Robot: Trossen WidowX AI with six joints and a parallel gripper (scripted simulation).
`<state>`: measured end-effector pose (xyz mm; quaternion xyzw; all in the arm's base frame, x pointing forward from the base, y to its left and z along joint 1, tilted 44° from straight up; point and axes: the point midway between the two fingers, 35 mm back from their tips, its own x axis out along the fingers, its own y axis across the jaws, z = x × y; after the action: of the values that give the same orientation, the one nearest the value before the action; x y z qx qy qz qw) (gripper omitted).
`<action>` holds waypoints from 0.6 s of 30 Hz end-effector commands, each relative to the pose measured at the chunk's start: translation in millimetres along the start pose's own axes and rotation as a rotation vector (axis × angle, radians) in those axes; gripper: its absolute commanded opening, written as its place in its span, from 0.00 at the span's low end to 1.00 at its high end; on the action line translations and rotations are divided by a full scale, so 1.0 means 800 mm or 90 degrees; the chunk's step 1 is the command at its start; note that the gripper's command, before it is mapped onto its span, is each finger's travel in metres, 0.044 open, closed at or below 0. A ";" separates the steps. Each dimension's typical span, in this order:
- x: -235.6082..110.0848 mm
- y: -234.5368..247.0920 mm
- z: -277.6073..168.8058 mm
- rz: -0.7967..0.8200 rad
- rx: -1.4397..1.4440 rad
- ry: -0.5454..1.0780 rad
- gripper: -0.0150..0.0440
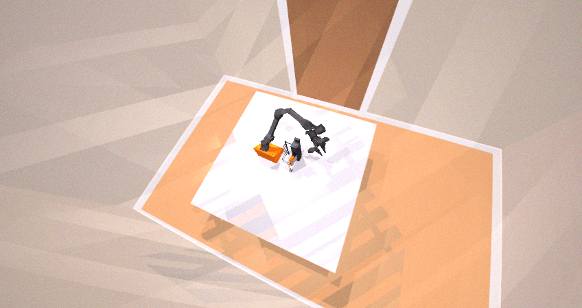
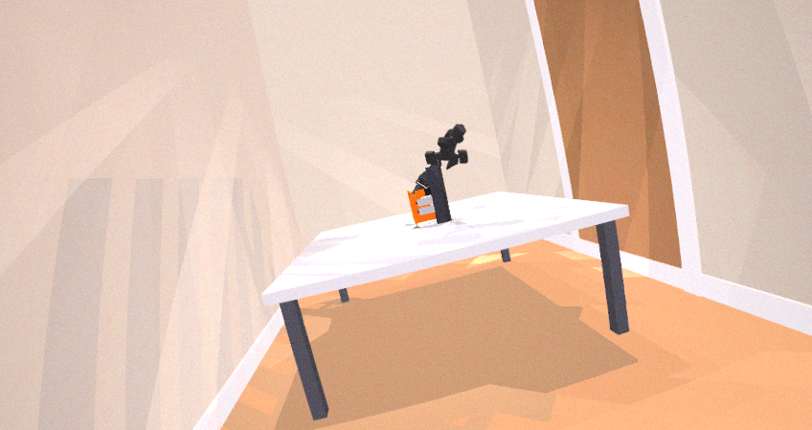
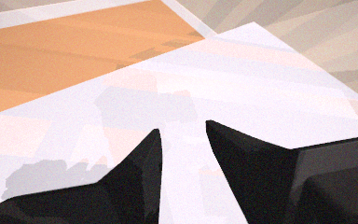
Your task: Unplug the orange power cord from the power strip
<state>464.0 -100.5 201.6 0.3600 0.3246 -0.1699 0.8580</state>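
My gripper point(image 1: 323, 153) point(image 2: 449, 166) point(image 3: 183, 130) is partly open, with nothing between its fingertips in the wrist view. It hangs above the white table, to the right of an upright black block point(image 1: 296, 147) point(image 2: 440, 200) in the top view, and touches nothing that I can see. The black block may be the power strip, but it is too small to tell. A small orange piece point(image 1: 292, 158), perhaps the plug, shows beside its lower left side with a thin orange line point(image 1: 289, 166) below it. Whether it sits in a socket cannot be told. Neither shows in the wrist view.
The arm stands on an orange base point(image 1: 267, 153) point(image 2: 415, 209) on the white table point(image 1: 310, 207) point(image 2: 512, 220) point(image 3: 260, 89). A thin dark wire frame point(image 1: 285, 158) stands between the base and the black block. Orange floor point(image 1: 440, 207) and a brown door point(image 1: 338, 40) lie beyond the table.
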 end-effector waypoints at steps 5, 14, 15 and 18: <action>0.023 -0.154 -0.077 -0.144 0.218 0.241 0.53; -0.030 -0.268 -0.179 -0.263 0.612 0.522 0.53; -0.039 -0.275 -0.189 -0.272 0.668 0.554 0.53; -0.053 -0.282 -0.202 -0.281 0.747 0.598 0.53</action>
<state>265.1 -143.3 31.9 0.6756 0.5737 -0.3107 0.3434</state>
